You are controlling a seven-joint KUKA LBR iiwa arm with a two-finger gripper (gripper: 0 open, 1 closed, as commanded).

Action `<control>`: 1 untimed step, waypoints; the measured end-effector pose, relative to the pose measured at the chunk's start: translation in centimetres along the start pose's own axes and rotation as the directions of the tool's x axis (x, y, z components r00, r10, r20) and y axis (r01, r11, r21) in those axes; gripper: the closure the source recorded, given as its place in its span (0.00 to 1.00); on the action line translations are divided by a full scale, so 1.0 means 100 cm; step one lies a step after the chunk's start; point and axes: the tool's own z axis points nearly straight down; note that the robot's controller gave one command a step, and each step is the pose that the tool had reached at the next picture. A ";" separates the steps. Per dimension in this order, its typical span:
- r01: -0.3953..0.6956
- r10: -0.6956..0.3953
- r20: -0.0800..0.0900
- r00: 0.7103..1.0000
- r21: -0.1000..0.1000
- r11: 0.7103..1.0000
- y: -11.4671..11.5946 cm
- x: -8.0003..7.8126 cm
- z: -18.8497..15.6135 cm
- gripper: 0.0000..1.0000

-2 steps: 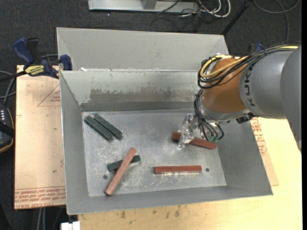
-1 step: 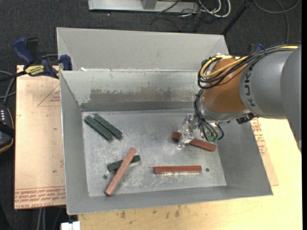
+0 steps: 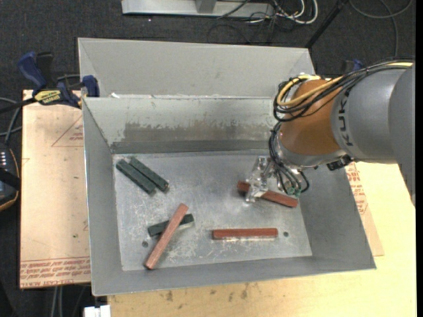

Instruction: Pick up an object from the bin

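The grey bin [image 3: 198,71] holds reddish-brown bars [image 3: 244,234] and dark green bars [image 3: 142,176]; the wrist cover [image 3: 307,121] is orange.

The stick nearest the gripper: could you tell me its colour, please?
The stick is reddish brown, as the camera view shows.

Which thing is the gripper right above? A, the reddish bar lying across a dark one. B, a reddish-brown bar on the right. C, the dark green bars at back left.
B: the gripper sits over the left end of the reddish-brown bar at the right.
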 end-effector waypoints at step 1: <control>0.002 -0.002 -0.009 1.000 0.001 1.000 0.000 0.001 -0.007 1.00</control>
